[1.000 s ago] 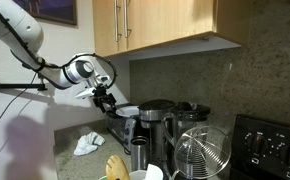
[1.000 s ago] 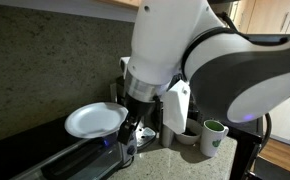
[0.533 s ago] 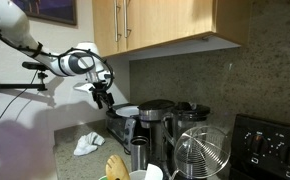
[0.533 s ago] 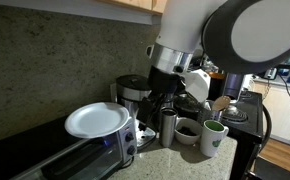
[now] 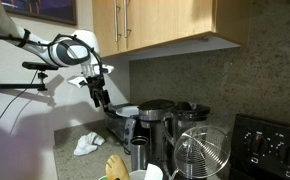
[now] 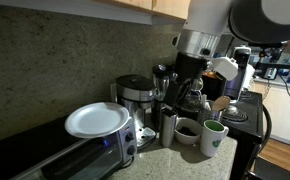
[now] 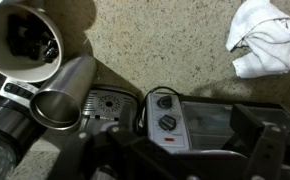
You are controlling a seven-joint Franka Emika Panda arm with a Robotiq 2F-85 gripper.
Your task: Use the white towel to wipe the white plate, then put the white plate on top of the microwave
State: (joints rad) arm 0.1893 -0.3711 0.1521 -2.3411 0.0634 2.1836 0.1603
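The white plate (image 6: pixel 96 120) lies flat on top of the microwave (image 6: pixel 45 158), and shows in both exterior views, plate (image 5: pixel 128 110). My gripper (image 5: pixel 99 97) hangs open and empty above and beside the plate, apart from it. In an exterior view the gripper (image 6: pixel 178 92) is off toward the coffee maker. The white towel (image 5: pixel 87 143) lies crumpled on the speckled counter, also in the wrist view as the towel (image 7: pixel 263 38). The wrist view looks down on the microwave's control panel (image 7: pixel 165 115); the dark fingers (image 7: pixel 273 148) frame the bottom edge. The plate's rim just shows at the bottom of that view.
A black-and-steel coffee maker (image 6: pixel 137 95) stands next to the microwave, with a steel cup (image 6: pixel 169 128) and one mug (image 6: pixel 213 136) in front. A dish of dark pieces (image 5: pixel 116 168) and a wire basket (image 5: pixel 201 152) sit near the black stove (image 5: pixel 275 145). Cabinets (image 5: pixel 165 25) hang overhead.
My gripper has risen and drawn away from the plate, which stays on the microwave. The jaws have stayed open.
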